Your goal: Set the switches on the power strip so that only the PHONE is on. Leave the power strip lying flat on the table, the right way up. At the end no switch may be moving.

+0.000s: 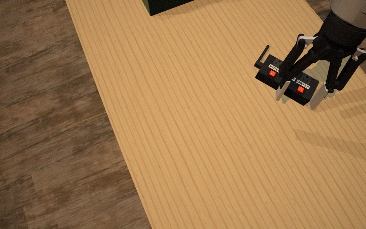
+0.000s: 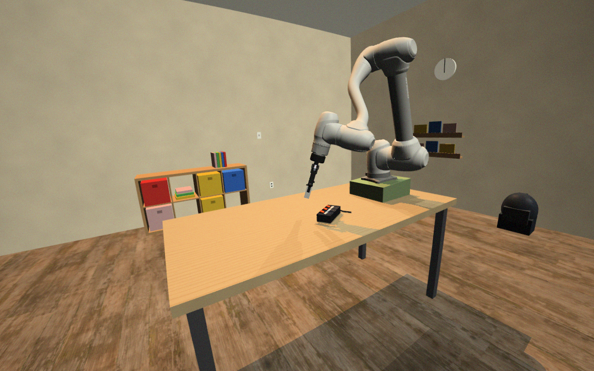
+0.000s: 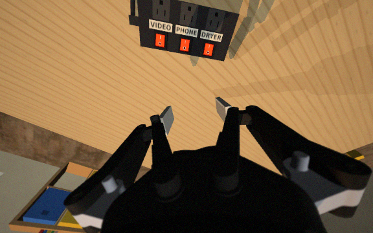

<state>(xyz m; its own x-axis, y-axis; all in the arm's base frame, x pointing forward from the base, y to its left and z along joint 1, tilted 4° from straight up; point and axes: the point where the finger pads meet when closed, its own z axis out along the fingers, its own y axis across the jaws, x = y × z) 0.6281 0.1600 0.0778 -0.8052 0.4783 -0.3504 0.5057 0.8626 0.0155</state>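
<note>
A black power strip (image 1: 306,95) (image 2: 328,213) (image 3: 144,35) lies flat, right way up, on the wooden table (image 1: 207,128) (image 2: 244,239) (image 3: 76,65), near its right edge. It has three orange-red rocker switches labelled VIDEO (image 3: 160,40) (image 1: 272,73), PHONE (image 3: 184,44) and DRYER (image 3: 208,49) (image 1: 300,89). All three look alike; I cannot tell which are on. My gripper (image 1: 296,100) (image 2: 307,194) (image 3: 193,109) is open and empty. It hangs well above the table, over the strip's front side. One finger hides the PHONE switch in the top view.
The arm's dark green base block (image 1: 164,5) (image 2: 380,188) stands at the table's far end. The table's right edge runs close behind the strip. A shelf with coloured boxes (image 2: 188,194) and a black helmet-like object (image 2: 518,213) stand on the floor.
</note>
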